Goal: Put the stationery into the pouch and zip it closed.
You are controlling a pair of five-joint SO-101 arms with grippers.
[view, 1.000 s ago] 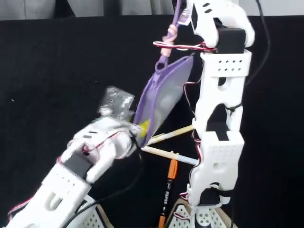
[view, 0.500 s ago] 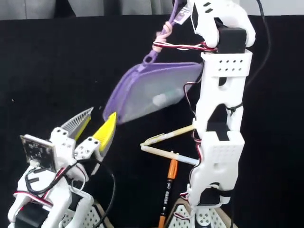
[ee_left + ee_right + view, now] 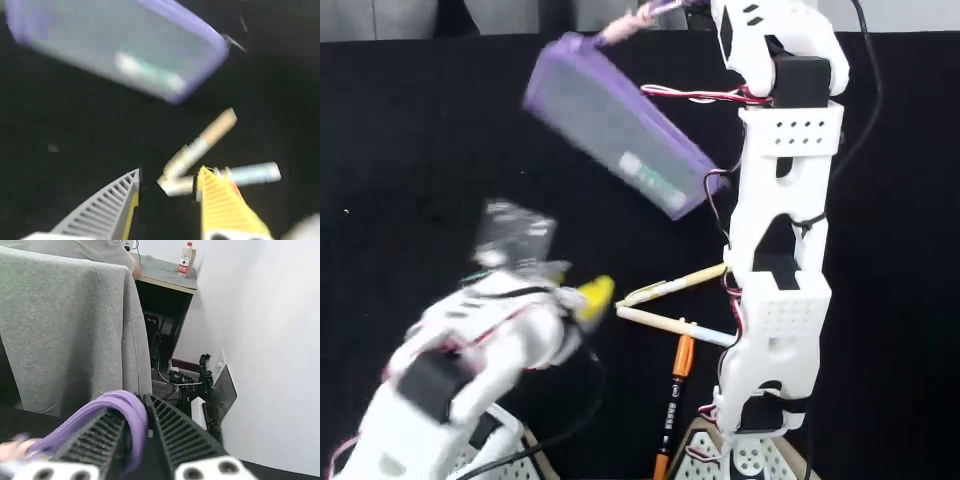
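The black table (image 3: 420, 150) carries both arms. The tall right arm (image 3: 780, 250) stands upright, and its gripper (image 3: 141, 407) is clamped on the purple strap (image 3: 107, 407). The left arm (image 3: 450, 370) leans in low, with its gripper (image 3: 167, 182) spread and holding nothing, near the ends of the pens. The purple pouch (image 3: 615, 125) hangs tilted in the air from that strap, over the far part of the table. Two pale pens (image 3: 670, 285) lie crossed on the table beside the right arm, and an orange-and-black marker (image 3: 675, 390) lies just below them. All three are outside the pouch.
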